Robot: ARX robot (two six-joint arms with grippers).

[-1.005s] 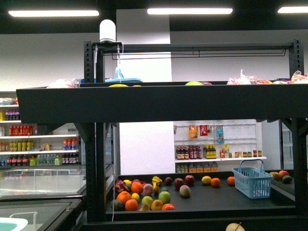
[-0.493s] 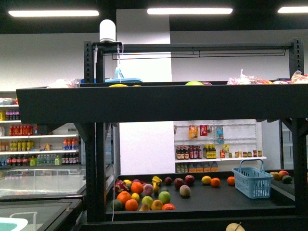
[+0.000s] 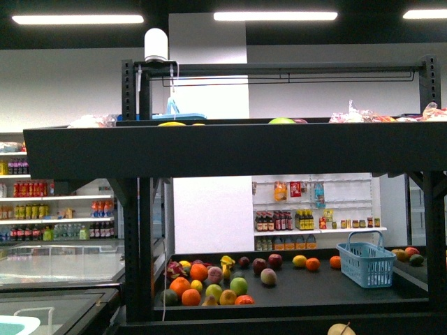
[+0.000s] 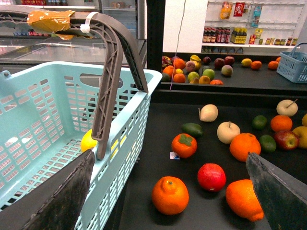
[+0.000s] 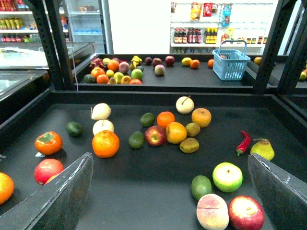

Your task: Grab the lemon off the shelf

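A small yellow oval fruit, the lemon (image 4: 88, 142), lies inside the light-blue basket (image 4: 53, 110) in the left wrist view, partly hidden by the grey handle (image 4: 112, 81). My left gripper (image 4: 169, 160) is open and empty over the black shelf tier (image 4: 158, 120), beside the basket and above loose oranges and a red fruit. My right gripper (image 5: 169, 160) is open and empty above the same tier (image 5: 144, 191). The black shelf (image 3: 237, 150) fills the front view; neither gripper shows there.
Many fruits lie loose on the tier: an orange (image 5: 105, 143), an apple (image 5: 155, 135), a green-white apple (image 5: 227, 176), a peach (image 5: 212, 212), a red chilli (image 5: 243, 142). A farther rack holds more fruit, several small yellow fruits (image 5: 186, 61) and a blue basket (image 5: 231, 63).
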